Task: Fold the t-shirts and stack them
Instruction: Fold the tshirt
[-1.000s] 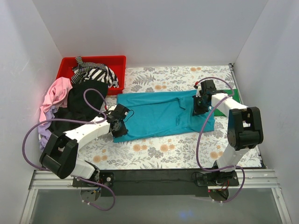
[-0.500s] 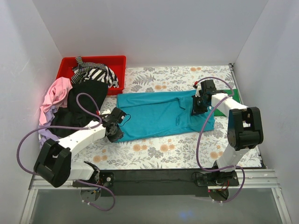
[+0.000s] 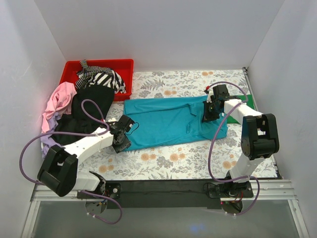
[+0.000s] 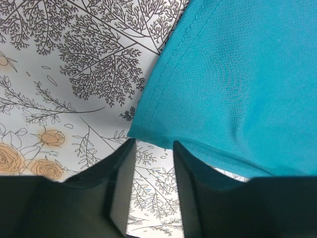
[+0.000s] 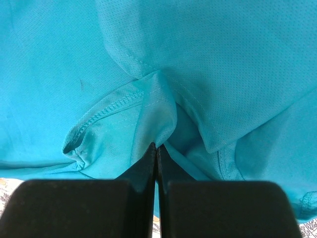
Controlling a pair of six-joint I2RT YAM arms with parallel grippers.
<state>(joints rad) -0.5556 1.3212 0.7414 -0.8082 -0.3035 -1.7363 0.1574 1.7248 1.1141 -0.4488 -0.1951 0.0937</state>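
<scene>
On the floral tabletop, the teal t-shirt is lying spread out with folds at its right end, the right claw is clenching a thin pinch of its cloth and the left claw is hanging released at its hem corner, so a one-sided pull is risking bunching.

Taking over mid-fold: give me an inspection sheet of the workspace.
Surface: floral tablecloth, lying flat.
Job's things: teal t-shirt spread across the middle; green t-shirt at the far right edge; pink t-shirt, lilac t-shirt and black t-shirt heaped at left; striped t-shirt in the bin.
Clutter: red bin, far left.
Grippers: left gripper open at the teal t-shirt's near-left corner; right gripper shut, pinching a fold of it.
Cables: left cable loops over the black t-shirt; right cable crosses the teal t-shirt's right end.
Surroundings: white walls on three sides.
</scene>
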